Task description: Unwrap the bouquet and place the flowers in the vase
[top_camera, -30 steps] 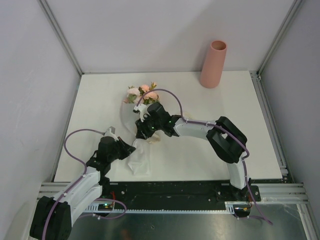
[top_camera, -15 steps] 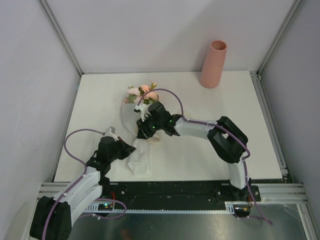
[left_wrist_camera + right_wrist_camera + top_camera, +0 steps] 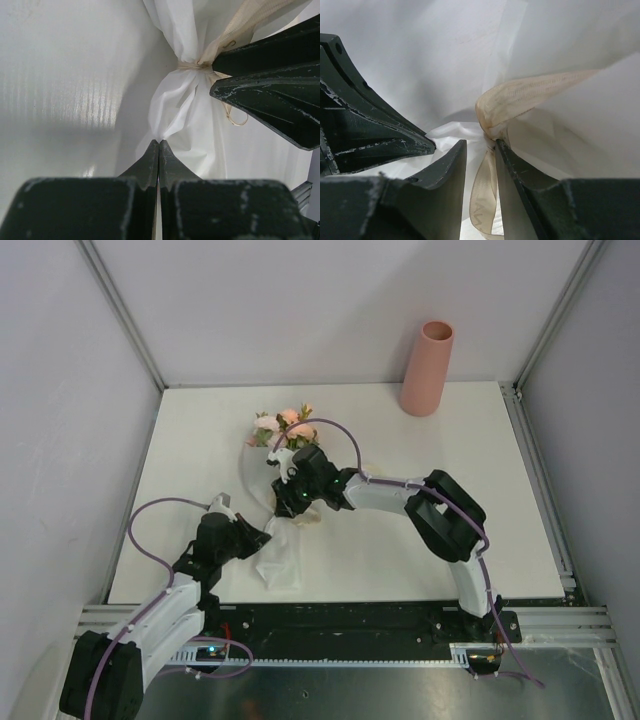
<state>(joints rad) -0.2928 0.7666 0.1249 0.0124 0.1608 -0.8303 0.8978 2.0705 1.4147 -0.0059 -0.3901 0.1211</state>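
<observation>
Straddling the bouquet [image 3: 283, 426] ribbon [image 3: 487, 187], right end effector [image 3: 481, 143].

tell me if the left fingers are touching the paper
Touching. The left wrist view shows the shut left fingers pinching a fold of the paper right at their tips, with no gap.

Purple cables [image 3: 140, 530] loop along white-and-black arms [image 3: 385, 495].

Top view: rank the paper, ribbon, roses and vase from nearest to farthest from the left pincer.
1. Paper: pinched in the left pincer, toward the table's near edge.
2. Ribbon: just to the right, slightly farther back.
3. Roses: farther back, left of centre.
4. Vase: standing at the far right corner.
</observation>
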